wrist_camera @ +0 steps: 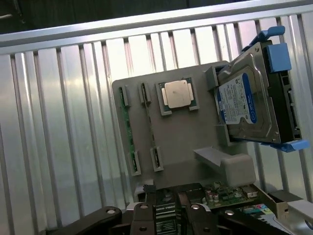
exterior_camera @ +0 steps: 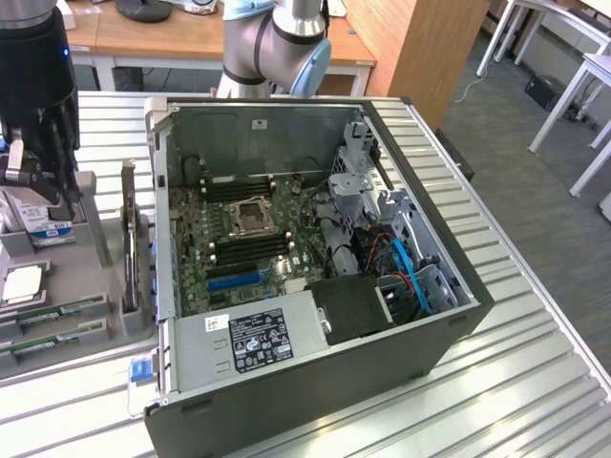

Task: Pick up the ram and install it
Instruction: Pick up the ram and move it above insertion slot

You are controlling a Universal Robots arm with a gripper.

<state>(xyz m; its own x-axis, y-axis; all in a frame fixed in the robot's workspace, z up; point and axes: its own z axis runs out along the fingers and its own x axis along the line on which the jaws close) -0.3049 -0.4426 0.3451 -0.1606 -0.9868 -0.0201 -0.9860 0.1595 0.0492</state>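
Observation:
Two ram sticks stand on edge in slots of a grey parts tray [wrist_camera: 181, 137]: one ram stick [wrist_camera: 128, 128] and a second one [wrist_camera: 149, 122] beside it. In the exterior view the ram [exterior_camera: 55, 315] lies along the tray's near end, at the exterior view's left. My black gripper [exterior_camera: 43, 181] hangs above that tray, over the hard drive end, with its jaws spread and nothing between them. Its linkage [wrist_camera: 166, 218] shows splayed wide in the wrist view. The open computer case [exterior_camera: 315, 258] holds the motherboard with black memory slots [exterior_camera: 250, 248].
On the tray are a square CPU chip [wrist_camera: 177, 94] and a silver hard drive [wrist_camera: 249, 98] in a blue bracket. A graphics card [exterior_camera: 129, 239] stands upright between tray and case. The ribbed metal table [exterior_camera: 535, 382] carries everything.

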